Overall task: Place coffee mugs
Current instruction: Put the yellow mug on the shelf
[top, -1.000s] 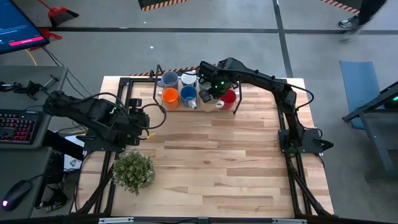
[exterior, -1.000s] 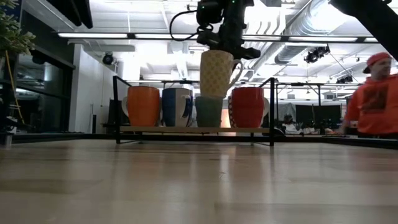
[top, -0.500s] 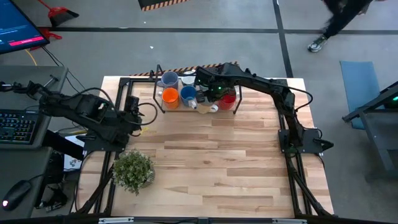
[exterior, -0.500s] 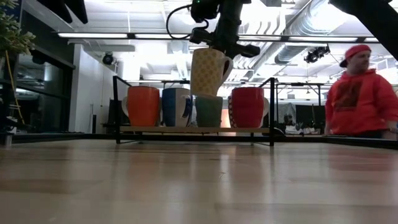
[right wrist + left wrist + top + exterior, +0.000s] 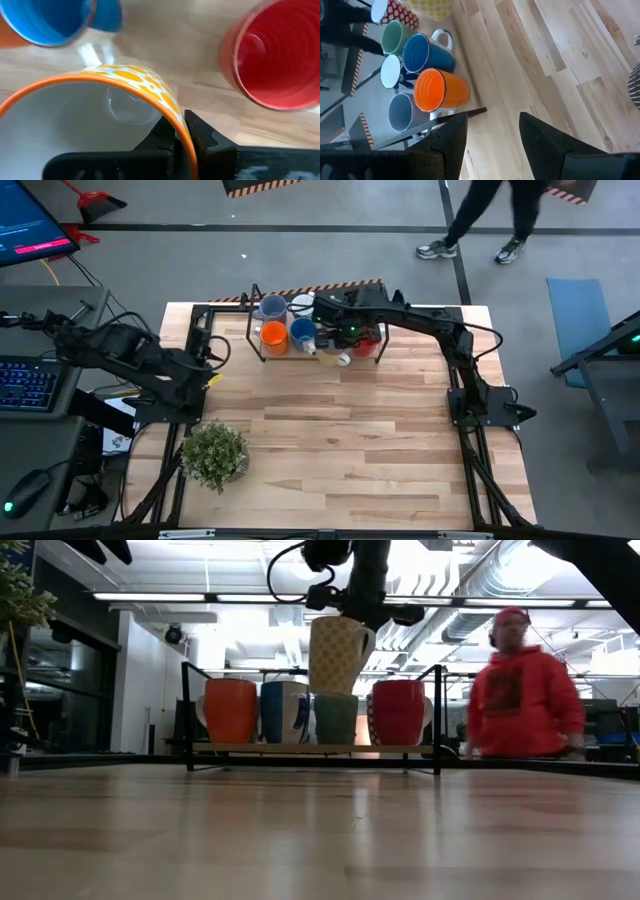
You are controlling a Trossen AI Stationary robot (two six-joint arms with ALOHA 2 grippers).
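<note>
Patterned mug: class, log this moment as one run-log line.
right claw: shut on patterned mug | mug: raised above rack, over green mug | left claw: open, empty, off to the table's left side

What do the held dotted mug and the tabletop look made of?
Dotted mug: probably glazed ceramic; its white inside is smooth and shows a light glint, and the right pincer is clamped on its rim. Table: pale wooden planks with visible grain and seams, slightly glossy in the low view.

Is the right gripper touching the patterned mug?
Touching. In the right wrist view the right gripper is shut on the rim of the patterned mug, one finger inside and one outside. The low view shows the mug hanging from it.
</note>
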